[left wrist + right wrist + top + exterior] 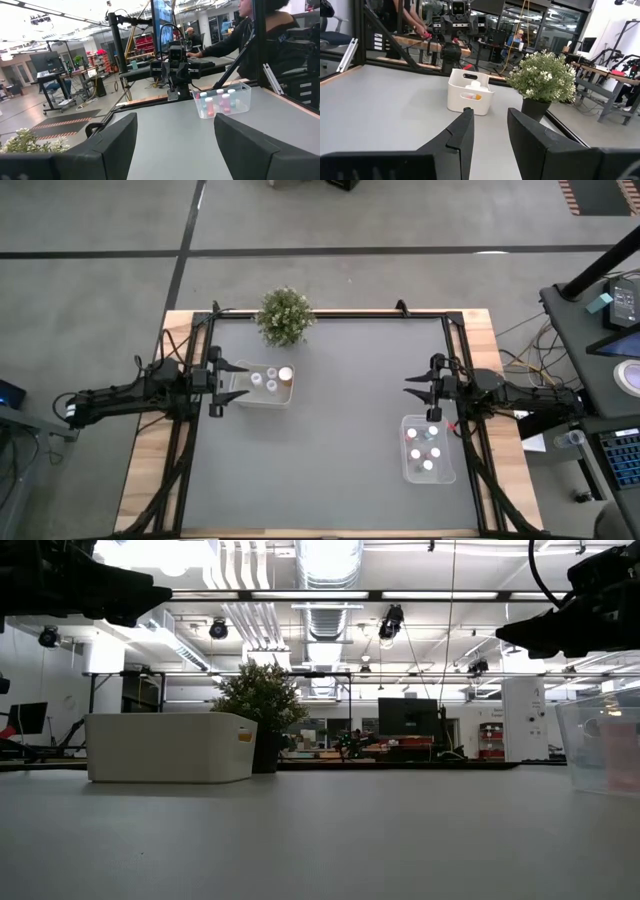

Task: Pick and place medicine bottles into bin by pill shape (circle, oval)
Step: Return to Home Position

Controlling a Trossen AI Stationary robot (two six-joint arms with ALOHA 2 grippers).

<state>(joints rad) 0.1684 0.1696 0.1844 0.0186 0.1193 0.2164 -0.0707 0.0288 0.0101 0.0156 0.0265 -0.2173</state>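
- While both arms are hovering at the table's sides, the left gripper (pixel 227 387) is gaping wide and gripping nothing over the white bin's (pixel 264 403) end.
- The right gripper (pixel 412 386) is standing slightly parted and empty near the transparent bin (pixel 405 466).
- Medicine bottles (pixel 271 384) are sitting inside both bins.

Mat (pixel 330 440): plain grey, no pattern.
Table edge (pixel 145 480): light wood.
Plant (pixel 285 315): green with pale flecks.
White bin (pixel 262 399): opaque white, with 1 small orange mark on its side in the low view. It holds 3 white-capped bottles (pixel 256 377) and 1 orange bottle (pixel 286 375).
Clear bin (pixel 430 479): transparent. Its pink bottles (pixel 209 106) have white caps.
Left arm (pixel 120 395) and right arm (pixel 520 393): black.
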